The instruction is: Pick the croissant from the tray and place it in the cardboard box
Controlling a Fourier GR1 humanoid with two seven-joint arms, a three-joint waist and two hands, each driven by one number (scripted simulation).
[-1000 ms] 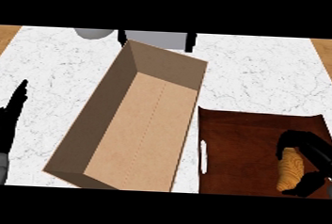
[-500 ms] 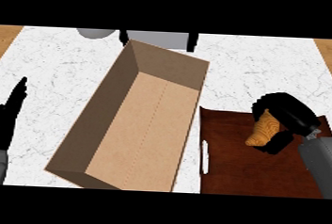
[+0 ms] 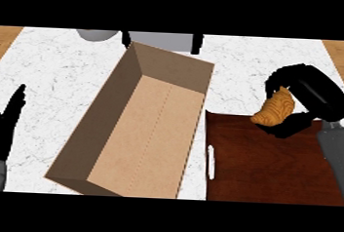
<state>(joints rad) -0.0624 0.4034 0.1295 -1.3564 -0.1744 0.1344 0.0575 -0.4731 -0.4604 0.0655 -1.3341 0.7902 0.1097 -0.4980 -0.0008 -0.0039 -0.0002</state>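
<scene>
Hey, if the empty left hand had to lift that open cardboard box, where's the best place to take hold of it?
Probably the long left wall of the open brown cardboard box, reached from the left, where the black left hand rests open. The wall stands upright with a bare top edge, so the fingers could hook over it, thumb outside. The right hand is shut on the golden croissant.

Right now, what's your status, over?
Right hand curled round croissant, above tray's far edge. Left hand open, resting. Box open, nothing between.
</scene>
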